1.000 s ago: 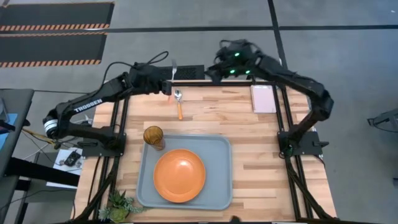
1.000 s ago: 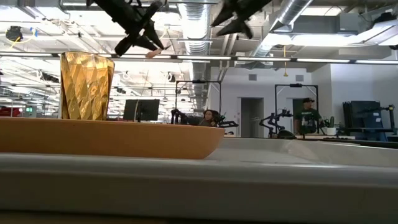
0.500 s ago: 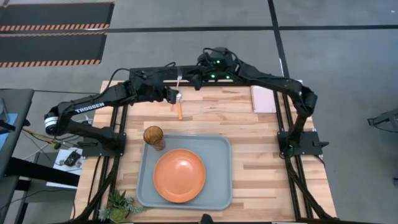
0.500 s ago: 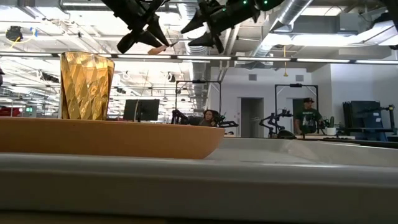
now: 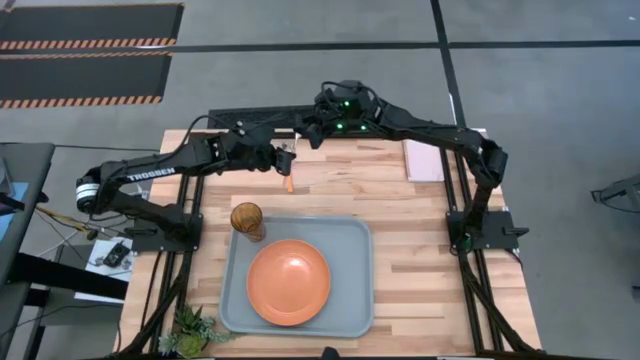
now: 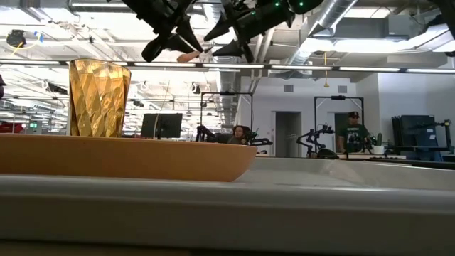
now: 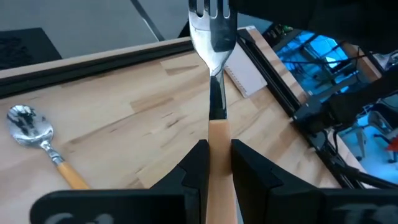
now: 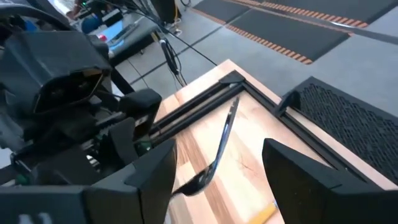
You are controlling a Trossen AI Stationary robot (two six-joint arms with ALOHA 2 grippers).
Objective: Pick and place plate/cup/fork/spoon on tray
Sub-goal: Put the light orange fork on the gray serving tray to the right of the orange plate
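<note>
The left end effector (image 7: 215, 163) is clenched on the fork (image 7: 212, 37) by its orange handle, held above the far part of the table (image 5: 420, 240); the silver tines point straight ahead of the wrist, along the fingers' line, toward the table's far edge. The left arm reaches in a long, low sweep from the table's left side. Facing it from close by, the right end effector (image 8: 217, 168) hangs with its dark fingers spread, gripping nothing, its arm bent sharply back to the right side. The spoon (image 7: 37, 140), round silver bowl and orange handle, lies flat on the pale wooden planks just beside the held fork. Nearer the front, the grey-blue tray (image 5: 355, 300) with rounded corners carries the flat round orange plate (image 5: 288, 282) at its middle and the ribbed amber cup (image 5: 247, 219) upright in its far left corner.
</note>
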